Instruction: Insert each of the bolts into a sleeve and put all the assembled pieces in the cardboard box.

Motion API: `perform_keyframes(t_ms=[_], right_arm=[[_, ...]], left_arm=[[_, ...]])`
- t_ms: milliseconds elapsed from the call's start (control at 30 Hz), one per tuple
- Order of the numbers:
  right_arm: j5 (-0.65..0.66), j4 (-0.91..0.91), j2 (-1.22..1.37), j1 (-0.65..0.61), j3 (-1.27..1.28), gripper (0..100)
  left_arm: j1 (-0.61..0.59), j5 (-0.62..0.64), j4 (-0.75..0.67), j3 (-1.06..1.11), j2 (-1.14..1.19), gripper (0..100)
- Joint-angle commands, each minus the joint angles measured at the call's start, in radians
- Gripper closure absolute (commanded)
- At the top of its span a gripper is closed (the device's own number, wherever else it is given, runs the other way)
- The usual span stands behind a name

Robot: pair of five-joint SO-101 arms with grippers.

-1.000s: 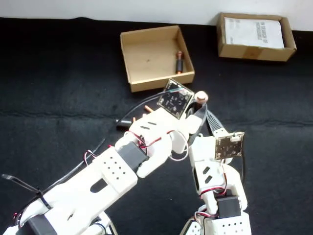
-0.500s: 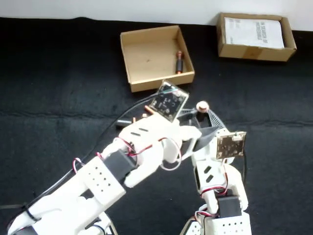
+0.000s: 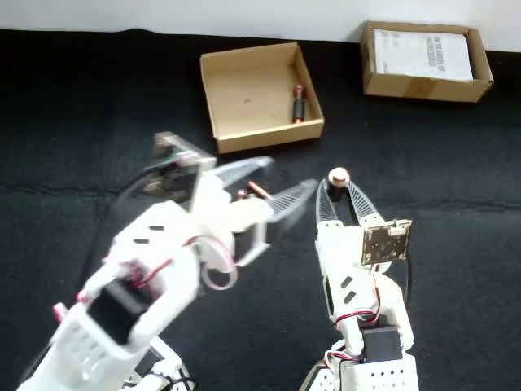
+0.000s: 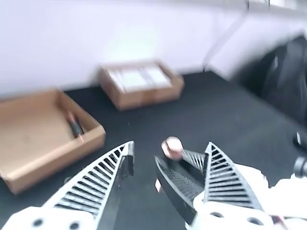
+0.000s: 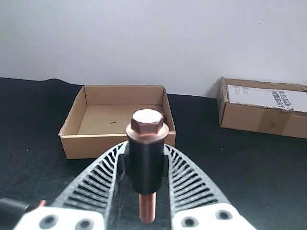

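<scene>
Black-covered table (image 3: 73, 106), open cardboard box (image 3: 244, 102) at its far side, second box (image 3: 407, 86) holding paper nearby

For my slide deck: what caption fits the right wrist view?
Right gripper clamps a black sleeve with a copper bolt through it, upright, cardboard box beyond.

A black cylindrical sleeve (image 5: 144, 165) was held upright, clamped in the white ribbed right gripper (image 5: 145, 148). A copper hex-headed bolt (image 5: 146, 125) was seated through it, the threaded end protruding beneath. Beyond, an open shallow cardboard box (image 5: 115, 139) was set towards the far edge of the black-covered table (image 5: 249, 172), and a second cardboard box (image 5: 259, 120), topped with printed paper, stood apart from it along that edge.
</scene>
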Motion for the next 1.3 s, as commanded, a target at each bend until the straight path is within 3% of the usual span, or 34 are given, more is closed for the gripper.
perform_keyframes(t_ms=[0,167,400,633,867,1267], right_arm=[[0.002,-0.019,-0.007,0.012,0.104,99.2],[0.002,-0.016,-0.004,0.007,0.018,99.2],[0.002,0.096,0.120,-0.041,-0.202,99.2],[-0.083,0.099,0.544,-0.050,-0.562,99.2],[-0.083,0.099,0.941,-0.050,-0.892,99.2],[-0.083,0.099,1.581,-0.050,-1.442,99.2]], left_arm=[[-0.097,-0.008,0.020,-0.005,-0.116,84],[-0.223,-0.009,0.100,-0.005,-0.217,99],[-0.375,-0.009,0.138,0.099,-0.308,99],[-0.484,-0.009,0.137,0.328,-0.458,99],[-0.544,-0.009,0.135,0.544,-0.633,99],[-0.607,-0.003,0.135,0.731,-0.624,99]])
